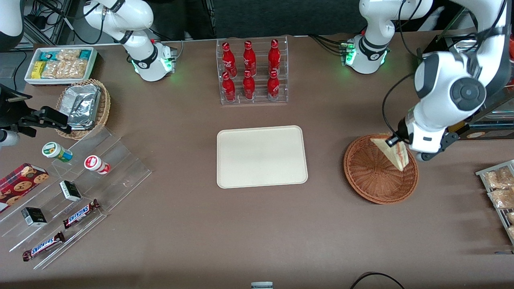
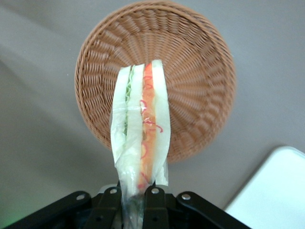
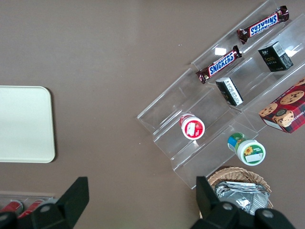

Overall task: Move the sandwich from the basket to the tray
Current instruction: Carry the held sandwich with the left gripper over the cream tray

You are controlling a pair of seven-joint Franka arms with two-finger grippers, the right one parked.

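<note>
The pincer (image 2: 133, 198) is clenched on the sandwich (image 2: 140, 131), holding it lifted above the basket (image 1: 375, 176), so the carry is in hand and next calls for travelling across the desk to the tray (image 1: 262, 156).

Brown table (image 1: 200, 224) under even light

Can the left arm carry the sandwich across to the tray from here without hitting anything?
Probably yes. The gripper is shut on the sandwich, held above the basket. Only bare table lies between basket and tray, and the tray holds nothing.
</note>
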